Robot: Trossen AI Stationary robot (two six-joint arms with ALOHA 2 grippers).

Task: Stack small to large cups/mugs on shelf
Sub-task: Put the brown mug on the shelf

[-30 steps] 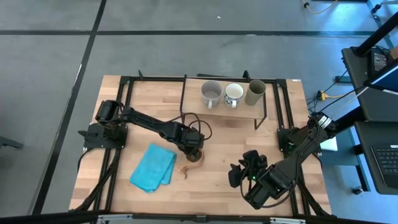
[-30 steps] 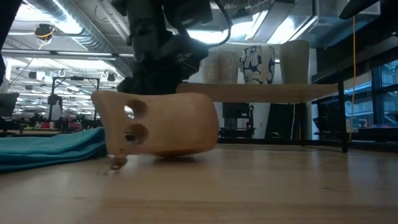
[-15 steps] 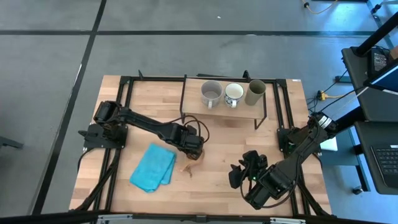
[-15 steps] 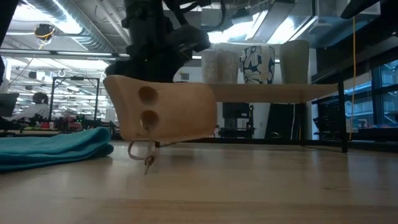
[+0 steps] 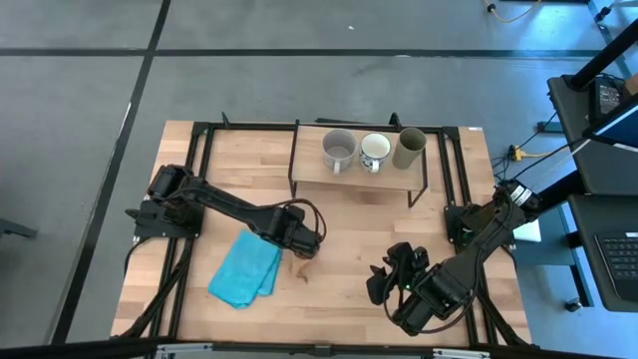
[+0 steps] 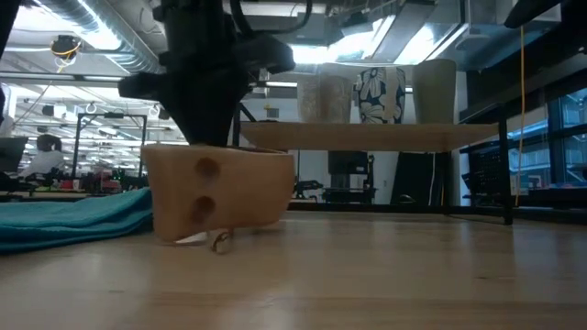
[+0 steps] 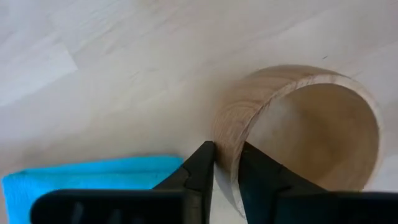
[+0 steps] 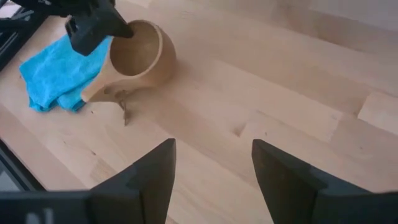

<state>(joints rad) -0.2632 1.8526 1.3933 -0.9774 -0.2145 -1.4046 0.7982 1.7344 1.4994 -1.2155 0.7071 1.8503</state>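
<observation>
The big wooden table (image 5: 399, 224) holds everything. At its far side stands the shelf (image 5: 354, 179), a light board on thin black legs. On the shelf, three cups stand in a row: a grey mug (image 5: 339, 150), then a white mug (image 5: 375, 151), then a green tumbler (image 5: 410, 148).

A blue cloth (image 5: 246, 267) lies on the table, in front of the left arm. Just beside it sits the small wooden cup (image 8: 140, 57), upright on the table, with its stub handle pointing away from the shelf. A little cord hangs from the handle and lies on the wood.

The left gripper (image 7: 225, 169) is at the cup's rim. One finger is inside the cup and one is outside, close on either side of the wall.

The right gripper (image 8: 213, 168) waits over the table's near right part, well apart from the cup, with its fingers wide apart and nothing between them.
</observation>
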